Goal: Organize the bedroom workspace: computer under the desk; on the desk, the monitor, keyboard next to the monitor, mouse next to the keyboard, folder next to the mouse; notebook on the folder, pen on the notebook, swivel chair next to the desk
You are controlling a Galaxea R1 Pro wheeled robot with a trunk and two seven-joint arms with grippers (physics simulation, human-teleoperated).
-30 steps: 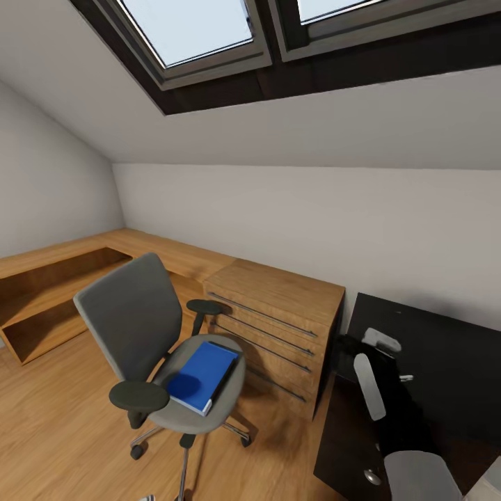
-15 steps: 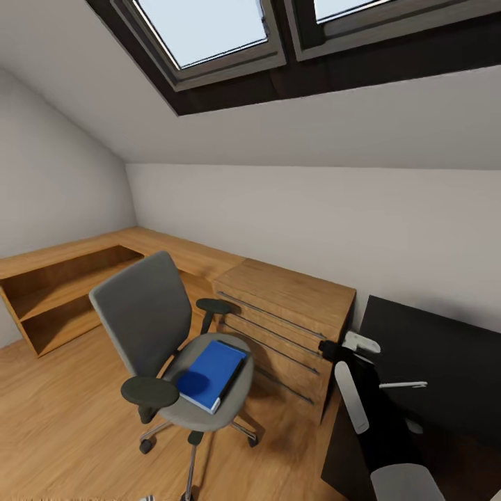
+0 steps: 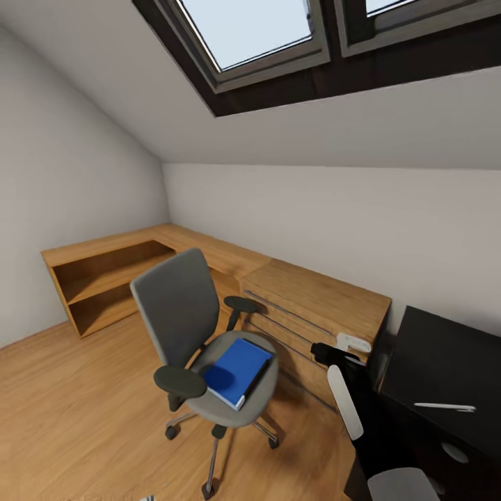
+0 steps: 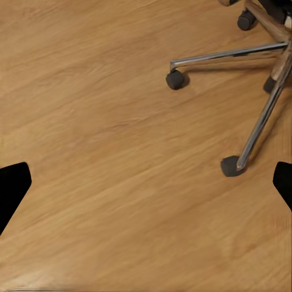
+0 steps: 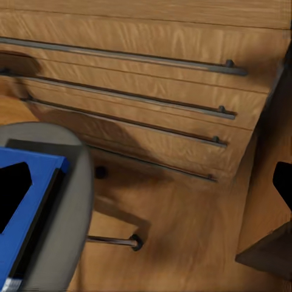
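since the folder lies flat on the seat of the swivel chair, just in front of the wooden drawer chest, you will likely find it stiff, light and a little slick. take it by the front edge, where the white paper shows. expect the chair to roll on its casters if you push. your right gripper hangs spread wide beside the folder, and your left gripper is spread over bare floor, both holding nothing.
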